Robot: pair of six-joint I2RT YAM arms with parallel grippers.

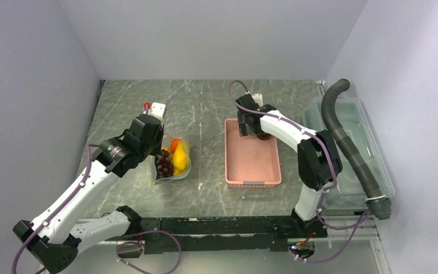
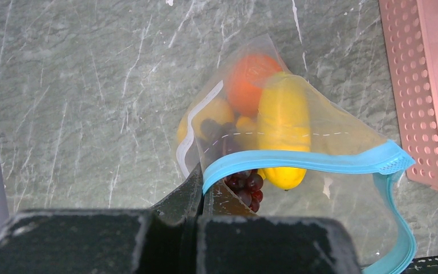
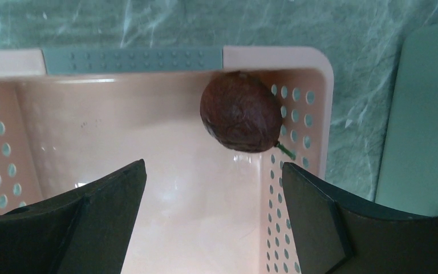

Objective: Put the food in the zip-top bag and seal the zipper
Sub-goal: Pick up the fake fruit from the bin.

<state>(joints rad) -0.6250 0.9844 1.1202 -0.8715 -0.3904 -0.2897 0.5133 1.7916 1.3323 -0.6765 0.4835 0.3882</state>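
Left wrist view: the left gripper (image 2: 201, 193) has its fingers (image 2: 181, 198) pressed together, pinching the zip-top bag (image 2: 348, 137) at one end of its teal zipper (image 2: 308, 161). The mouth gapes beyond the pinch. Inside the bag lie an orange fruit (image 2: 251, 80), yellow pieces (image 2: 282, 125) and dark grapes (image 2: 245, 184), the grapes closest to the fingers. The bag rests on the desk (image 2: 63, 103) near the pink basket (image 2: 422, 103), on the left arm's side, not touching it. In the right wrist view, the right gripper (image 3: 214, 165) hangs over the basket's inside with its fingers (image 3: 91, 211) spread wide, holding nothing. A dark brown round fruit (image 3: 239, 120) sits in a corner of the basket, against its perforated wall.
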